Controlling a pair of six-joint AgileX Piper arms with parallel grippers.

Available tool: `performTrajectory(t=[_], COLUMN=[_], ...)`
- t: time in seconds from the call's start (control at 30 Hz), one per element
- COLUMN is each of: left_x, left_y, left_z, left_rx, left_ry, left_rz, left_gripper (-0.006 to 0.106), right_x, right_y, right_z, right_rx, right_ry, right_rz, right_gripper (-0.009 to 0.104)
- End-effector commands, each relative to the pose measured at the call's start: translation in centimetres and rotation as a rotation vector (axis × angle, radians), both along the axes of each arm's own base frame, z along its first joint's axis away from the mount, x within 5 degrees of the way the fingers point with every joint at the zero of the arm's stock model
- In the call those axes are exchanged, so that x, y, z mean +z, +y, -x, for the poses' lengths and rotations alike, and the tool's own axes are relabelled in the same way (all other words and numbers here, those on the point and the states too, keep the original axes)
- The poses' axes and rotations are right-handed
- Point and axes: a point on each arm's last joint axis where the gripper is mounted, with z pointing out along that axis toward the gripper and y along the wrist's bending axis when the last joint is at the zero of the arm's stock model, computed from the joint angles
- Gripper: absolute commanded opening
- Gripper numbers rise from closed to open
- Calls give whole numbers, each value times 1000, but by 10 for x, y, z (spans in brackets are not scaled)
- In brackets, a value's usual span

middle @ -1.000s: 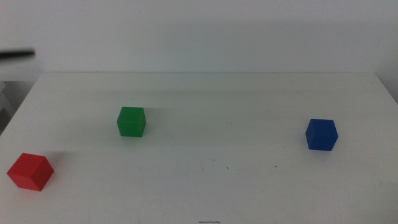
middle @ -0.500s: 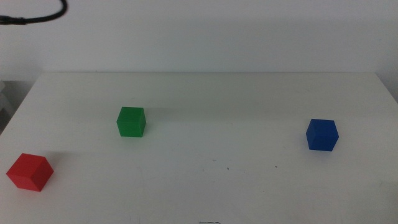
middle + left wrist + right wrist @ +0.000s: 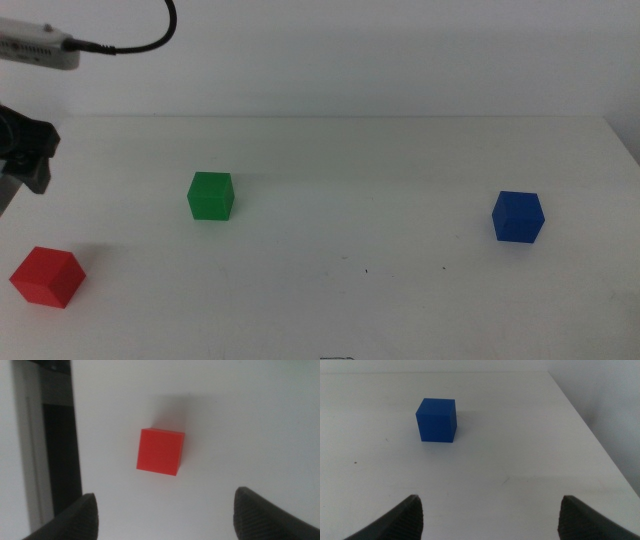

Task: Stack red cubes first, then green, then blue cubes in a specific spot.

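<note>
The red cube point(image 3: 47, 275) sits near the table's front left corner, and the left wrist view shows it as the red cube point(image 3: 160, 451) seen from above. My left gripper point(image 3: 167, 507) hovers over it, open, its jaws wide apart with nothing between them. In the middle view the dark body of the left gripper point(image 3: 25, 150) shows at the left edge, above and behind the cube. The green cube point(image 3: 211, 195) stands left of centre. At the right rests the blue cube point(image 3: 517, 216). My right gripper point(image 3: 491, 507) waits open, short of the blue cube point(image 3: 436, 420).
The table's left edge with a dark gap point(image 3: 60, 455) beyond it lies close to the red cube. The table's right edge point(image 3: 590, 435) runs past the blue cube. A black cable point(image 3: 150, 40) loops over the back left. A white wall stands behind the table.
The left arm has come into the middle view at the upper left and dropped lower, toward the red cube. None of the cubes has moved.
</note>
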Motion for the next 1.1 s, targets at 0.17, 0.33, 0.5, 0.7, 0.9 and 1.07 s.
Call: performTrajectory(t=[0.17,0.33,0.5,0.7,0.9,1.07], left_x=[0,-18,-41,-68,-91,-108], left_y=[27,35,39,41,44,45], left_z=[-4,-15,-31,-45,-58,-66], left_rx=[-30,-86,-114,-149,-181,-188], left_ry=[19,77,141,224,260,286], left_rz=[116,104,101,111,113,118], left_gripper=[91,91,91,91,91,91], right_x=[9,9,9,9,9,9], right_y=[0,0,0,0,0,0], right_z=[0,0,0,0,0,0], right_rx=[9,9,9,9,9,9], right_ry=[-84,-84,-84,-84,-84,-84], right_rz=[25,25,25,25,25,25], right_gripper=[71,71,71,71,71,71])
